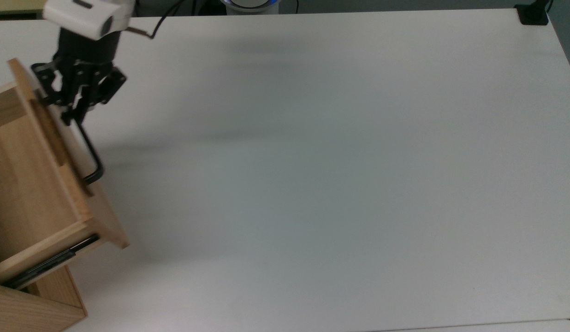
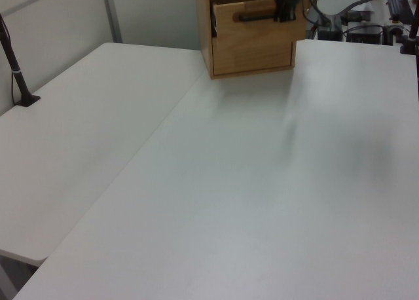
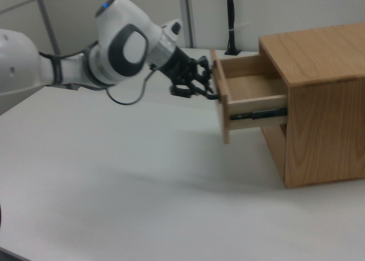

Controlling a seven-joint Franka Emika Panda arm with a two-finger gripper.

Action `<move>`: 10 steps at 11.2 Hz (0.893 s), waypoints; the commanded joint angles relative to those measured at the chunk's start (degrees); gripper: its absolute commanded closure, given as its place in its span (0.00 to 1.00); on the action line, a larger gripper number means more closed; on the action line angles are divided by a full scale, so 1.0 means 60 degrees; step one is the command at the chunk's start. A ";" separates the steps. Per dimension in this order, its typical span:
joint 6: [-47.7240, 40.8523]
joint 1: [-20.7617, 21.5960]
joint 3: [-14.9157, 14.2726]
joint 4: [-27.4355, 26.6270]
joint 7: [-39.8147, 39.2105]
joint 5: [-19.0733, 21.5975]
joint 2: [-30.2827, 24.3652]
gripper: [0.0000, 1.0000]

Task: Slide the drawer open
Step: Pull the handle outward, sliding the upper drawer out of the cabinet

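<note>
the drawer (image 3: 251,93) stands pulled out of the cabinet (image 3: 319,96), its visible inside bare; the hand (image 1: 73,113) is closed around its black handle (image 1: 91,157).

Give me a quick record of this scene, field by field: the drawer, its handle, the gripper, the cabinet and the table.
drawer: light-wood drawer with a flat front panel, pulled partway out of the casing, interior looks empty
handle: black metal U-shaped bar handle on the front panel
rail: black side rail exposed along the drawer's side
gripper: black two-finger gripper at one end of the handle, closed on it
cabinet: plain wooden cabinet casing standing on the table
table: white tabletop
</note>
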 commanded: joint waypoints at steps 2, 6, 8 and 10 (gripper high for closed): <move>-0.2141 0.0820 0.0839 -0.0282 -0.0089 -0.0136 -0.1914 0.98; -0.3023 0.0983 0.1367 -0.0281 0.0058 -0.0136 -0.2090 0.98; -0.3067 0.0851 0.1367 -0.0296 -0.0044 -0.0136 -0.2061 0.97; -0.3227 0.0720 0.1367 -0.0355 -0.0117 -0.0121 -0.2046 0.90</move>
